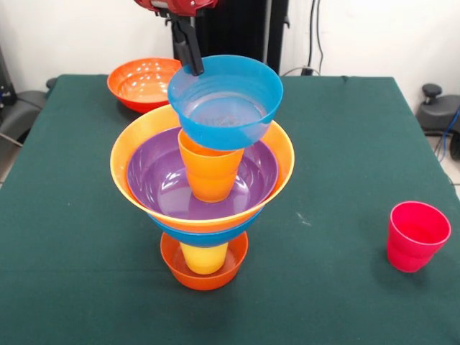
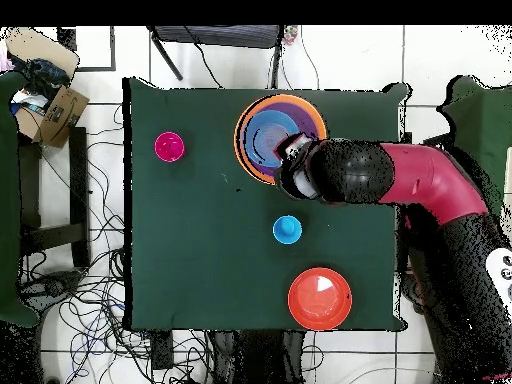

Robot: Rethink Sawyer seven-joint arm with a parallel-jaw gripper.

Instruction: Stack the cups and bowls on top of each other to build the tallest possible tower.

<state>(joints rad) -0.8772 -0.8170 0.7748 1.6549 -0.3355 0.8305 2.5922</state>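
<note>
Tower [image 1: 203,180] upright, top blue bowl [image 1: 226,100] tilted

A table [image 1: 86,215] covered in dark green cloth is seen. Directly on it are set the tower's small red-orange base bowl [image 1: 205,273], a medium red-orange bowl [image 1: 141,83], a pinkish red cup [image 1: 417,236] and a blue cup [image 2: 287,230].

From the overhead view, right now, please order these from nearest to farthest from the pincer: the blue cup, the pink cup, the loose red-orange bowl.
Measured from the pincer, above the tower:
1. Blue cup, mid-table, just toward the robot's base.
2. Pink cup, out at the picture's left.
3. Red-orange bowl, at the table edge nearest the base.
</note>
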